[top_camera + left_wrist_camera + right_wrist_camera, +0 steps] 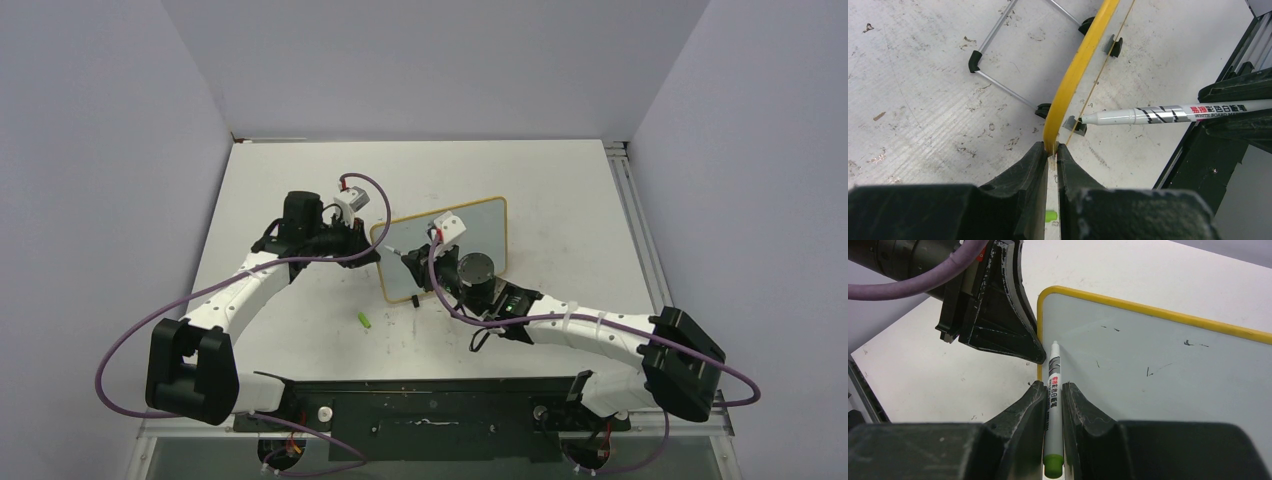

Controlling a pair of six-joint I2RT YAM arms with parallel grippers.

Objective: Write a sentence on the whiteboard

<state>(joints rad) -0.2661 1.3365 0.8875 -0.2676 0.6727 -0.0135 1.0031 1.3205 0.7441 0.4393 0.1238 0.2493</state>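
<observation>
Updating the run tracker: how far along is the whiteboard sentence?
Done: a small green cap lies on the table, and the left gripper clamps the edge of the yellow-framed white board. In hand: the right gripper grips the white marker with green end, bare tip by the board's left edge; contact unclear. Remaining: the whole sentence; the face shows only stray specks, no green words.

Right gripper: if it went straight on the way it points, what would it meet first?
The right gripper holds a marker that leads, so its tip would meet the whiteboard face first, near its yellow-framed corner. Depth is unclear; the tip may already touch.
</observation>
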